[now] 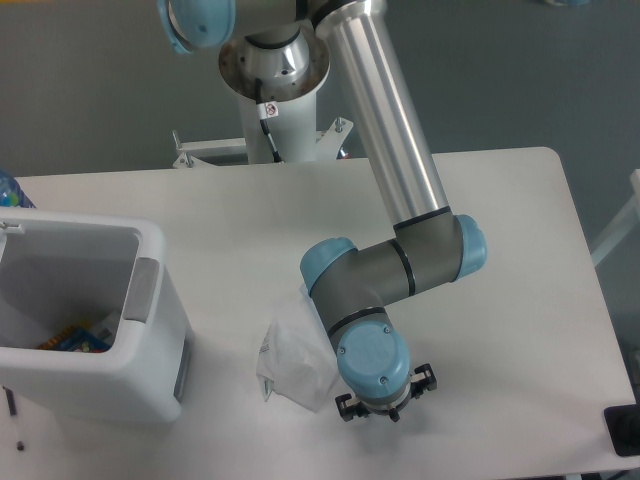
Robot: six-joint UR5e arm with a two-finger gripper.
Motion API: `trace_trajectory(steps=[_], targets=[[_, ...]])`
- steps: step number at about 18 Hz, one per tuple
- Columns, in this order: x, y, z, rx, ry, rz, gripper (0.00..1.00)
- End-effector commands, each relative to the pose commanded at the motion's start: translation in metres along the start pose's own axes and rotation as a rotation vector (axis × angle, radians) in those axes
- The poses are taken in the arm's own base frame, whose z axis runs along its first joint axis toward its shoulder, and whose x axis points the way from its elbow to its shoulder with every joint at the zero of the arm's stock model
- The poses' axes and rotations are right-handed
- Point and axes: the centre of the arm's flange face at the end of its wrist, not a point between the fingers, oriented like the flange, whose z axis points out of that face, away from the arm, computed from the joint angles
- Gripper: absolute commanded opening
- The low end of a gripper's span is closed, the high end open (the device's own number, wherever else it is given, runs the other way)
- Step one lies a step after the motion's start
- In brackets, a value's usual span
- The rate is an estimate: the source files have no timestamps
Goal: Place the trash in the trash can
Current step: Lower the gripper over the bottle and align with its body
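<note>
Just beside the wrapper (pixel 292 362), arm bent, gripper (pixel 385 407) downward

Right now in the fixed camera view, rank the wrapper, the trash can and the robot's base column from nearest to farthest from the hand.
1. The wrapper, on the table just left of the hand in the picture.
2. The trash can, farther left at the table's edge.
3. The base column, at the back beyond the table.
</note>
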Motion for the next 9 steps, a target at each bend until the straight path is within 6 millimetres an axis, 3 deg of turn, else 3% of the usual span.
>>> trace_trajectory(steps=[6,9], targets=[[0.0004,0.0001,0.0013,-0.003,0.002,-0.016,0.13],[0.0016,0.0002,0.0011,-0.003,0.002,-0.016,0.03]])
